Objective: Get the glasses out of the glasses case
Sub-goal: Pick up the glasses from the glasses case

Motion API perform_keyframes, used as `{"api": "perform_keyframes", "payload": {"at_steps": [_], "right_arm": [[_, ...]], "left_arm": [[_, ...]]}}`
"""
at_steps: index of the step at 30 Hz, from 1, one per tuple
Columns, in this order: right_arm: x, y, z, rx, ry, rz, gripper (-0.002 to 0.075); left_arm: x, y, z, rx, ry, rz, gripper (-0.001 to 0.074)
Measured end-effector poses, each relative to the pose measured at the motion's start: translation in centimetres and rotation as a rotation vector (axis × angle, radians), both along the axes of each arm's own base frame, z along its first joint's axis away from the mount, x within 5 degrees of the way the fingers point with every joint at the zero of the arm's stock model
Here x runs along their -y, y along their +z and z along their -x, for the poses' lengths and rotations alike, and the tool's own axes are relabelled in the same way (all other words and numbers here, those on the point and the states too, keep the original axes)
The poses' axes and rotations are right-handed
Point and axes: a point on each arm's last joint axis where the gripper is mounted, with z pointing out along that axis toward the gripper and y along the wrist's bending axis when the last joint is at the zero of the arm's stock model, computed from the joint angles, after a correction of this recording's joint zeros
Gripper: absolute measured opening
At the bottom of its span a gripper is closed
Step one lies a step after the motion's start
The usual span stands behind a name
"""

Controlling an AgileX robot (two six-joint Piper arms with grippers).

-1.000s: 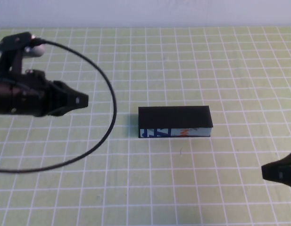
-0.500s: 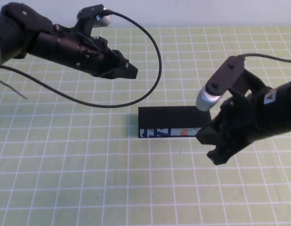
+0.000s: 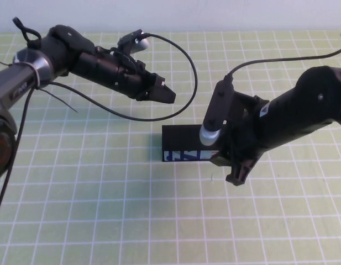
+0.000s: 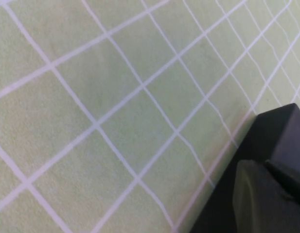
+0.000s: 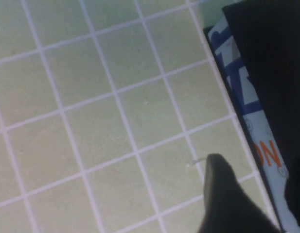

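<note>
The glasses case (image 3: 181, 138) lies shut in the middle of the mat, with a black lid on top and a light blue printed front. The glasses are hidden. My right gripper (image 3: 228, 168) is open at the case's front right end and covers that end. In the right wrist view one dark finger (image 5: 222, 199) is over the mat, just in front of the printed front (image 5: 247, 111). My left gripper (image 3: 169, 95) hovers behind the case, above its back left corner. A black corner of the case (image 4: 281, 131) shows in the left wrist view.
A green mat with a white grid (image 3: 104, 210) covers the table. The left arm's black cable (image 3: 189, 83) loops in the air behind the case. The right arm's body (image 3: 303, 110) reaches in from the right edge.
Both arms have moved in on the case. The left gripper swung from the far left to behind the case. The right gripper came from the front right corner to the case's front right end.
</note>
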Motion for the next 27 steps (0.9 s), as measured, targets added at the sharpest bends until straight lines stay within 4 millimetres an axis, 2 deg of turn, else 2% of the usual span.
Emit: {"api": "perform_keyframes", "payload": {"at_steps": [10, 18, 27], "right_arm": [[-0.5, -2.6, -1.8, 0.084, 0.052, 0.066, 0.0273], [-0.7, -2.9, -2.5, 0.136, 0.033, 0.055, 0.0332], [-0.7, -2.7, -2.8, 0.184, 0.035, 0.062, 0.0344]], "left_arm": [[1.1, -3.2, -1.9, -0.051, -0.018, 0.039, -0.0004], [2.7, -5.5, -1.6, -0.089, -0.047, 0.028, -0.0004], [3.3, -6.0, -1.3, -0.091, -0.066, 0.008, -0.0004]]}}
